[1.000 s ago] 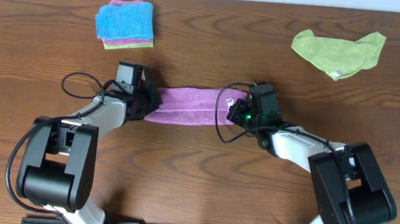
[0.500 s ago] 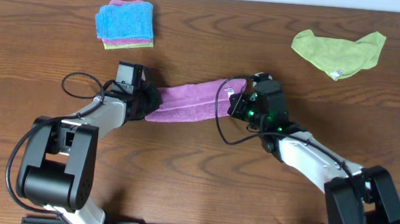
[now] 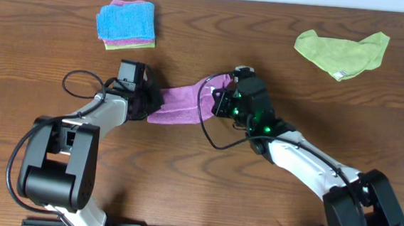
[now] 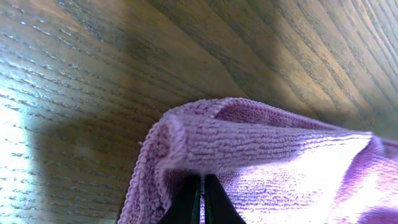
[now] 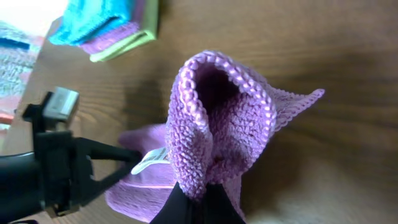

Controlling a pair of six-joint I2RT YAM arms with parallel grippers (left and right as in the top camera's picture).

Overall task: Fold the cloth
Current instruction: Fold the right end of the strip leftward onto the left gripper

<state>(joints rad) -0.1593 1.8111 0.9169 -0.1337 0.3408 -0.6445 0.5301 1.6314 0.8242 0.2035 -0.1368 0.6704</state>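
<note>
1. Wood-grain table (image 3: 197,177) carries a stack of folded cloths (image 3: 125,21) at the far left, blue on top.
2. Low over the wood, the left gripper (image 3: 146,102) is clamped tight on the left end of the cloth (image 3: 181,103).
3. Purple and fuzzy, the cloth stretches mid-table between both arms.
4. Its right end is raised, pinched in the closed right gripper (image 3: 222,102).
5. Far right lies a crumpled lime-green cloth (image 3: 342,50).

We see bare desk (image 3: 215,28) along the far edge between the folded cloth stack (image 3: 126,24) and the lime-green cloth (image 3: 343,53).
</note>
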